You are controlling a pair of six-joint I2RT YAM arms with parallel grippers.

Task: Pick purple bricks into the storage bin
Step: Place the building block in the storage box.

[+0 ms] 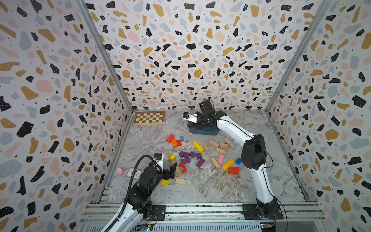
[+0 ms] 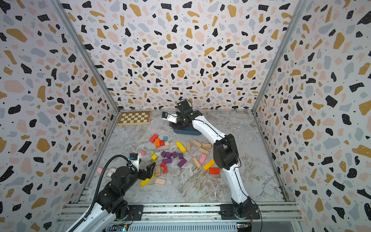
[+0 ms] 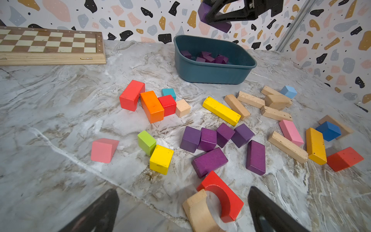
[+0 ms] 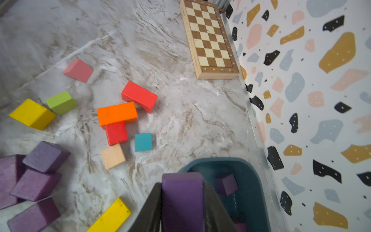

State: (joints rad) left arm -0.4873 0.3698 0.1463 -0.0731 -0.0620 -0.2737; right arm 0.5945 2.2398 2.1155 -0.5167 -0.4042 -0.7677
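In both top views the right arm [image 1: 230,126] hides most of the storage bin [image 1: 202,132]; the left wrist view shows the left gripper [image 3: 182,189] blurred and cut off.

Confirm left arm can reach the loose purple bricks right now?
Probably yes. The left gripper is open, and the purple bricks lie uncovered just past it. Only the red arch and tan arch sit between; the right gripper has its held brick far off over the bin.
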